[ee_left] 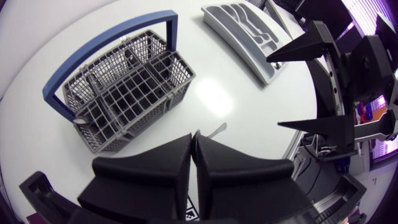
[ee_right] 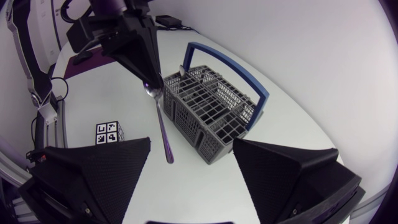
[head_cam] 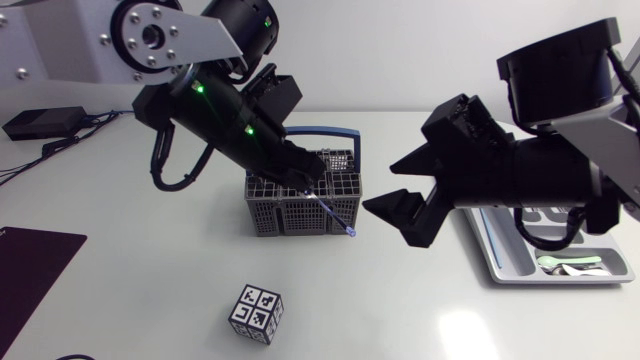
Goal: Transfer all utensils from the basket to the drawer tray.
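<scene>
Fingers (ee_left: 155,168) of the left gripper (head_cam: 312,180) are pressed nearly together on the bowl end of a purple spoon (ee_right: 160,124), whose handle slants down and away from them. That thin pinch is the weak point: I judge the spoon could swivel or slide out and drop. Behind and to the side of those fingers is the grey basket (head_cam: 300,205), which the handle could snag. I cannot tell whether more utensils remain inside it. Beyond the spoon's handle, the right gripper (head_cam: 378,188) gapes wide. It could knock the handle, or the left gripper could let go too soon. Farther off, past the right gripper, lies the drawer tray (head_cam: 500,255). No readable writing shows; the cube (head_cam: 257,313) carries only black-and-white marker patterns.
</scene>
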Controlling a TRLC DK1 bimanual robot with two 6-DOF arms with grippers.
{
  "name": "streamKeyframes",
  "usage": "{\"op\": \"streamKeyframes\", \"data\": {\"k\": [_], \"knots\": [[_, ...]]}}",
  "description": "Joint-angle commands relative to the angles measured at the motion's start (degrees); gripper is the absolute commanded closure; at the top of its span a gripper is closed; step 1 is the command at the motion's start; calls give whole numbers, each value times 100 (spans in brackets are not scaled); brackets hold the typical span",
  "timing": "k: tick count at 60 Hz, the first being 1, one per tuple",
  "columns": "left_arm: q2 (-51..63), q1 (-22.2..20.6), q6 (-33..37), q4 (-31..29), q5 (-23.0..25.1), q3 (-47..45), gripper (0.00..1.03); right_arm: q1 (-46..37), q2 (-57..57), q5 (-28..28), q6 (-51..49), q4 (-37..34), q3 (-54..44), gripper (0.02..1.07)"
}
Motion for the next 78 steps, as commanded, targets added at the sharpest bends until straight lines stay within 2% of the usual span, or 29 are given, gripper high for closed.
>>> {"op": "streamKeyframes", "data": {"k": [1, 12, 14, 23, 39, 46, 62, 78], "knots": [[209, 70, -147, -186, 276, 358, 100, 149, 194, -77, 33, 197, -20, 16], [455, 140, -191, -485, 786, 622, 100, 536, 537, -103, -231, 602, -222, 17], [491, 149, -191, -511, 857, 640, 100, 589, 651, -103, -284, 654, -249, 23], [552, 158, -191, -564, 927, 692, 100, 641, 871, -103, -327, 830, -266, 33], [684, 131, -182, -704, 1067, 807, 100, 694, 1082, -59, -398, 1050, -310, 62], [684, 123, -191, -704, 1067, 815, 100, 694, 1161, -59, -407, 1094, -328, 66], [693, 123, -191, -722, 1067, 815, 100, 712, 1161, -50, -415, 1094, -337, 98], [684, 131, -209, -731, 1067, 859, 99, 747, 1135, -59, -398, 1067, -389, 101]]}}
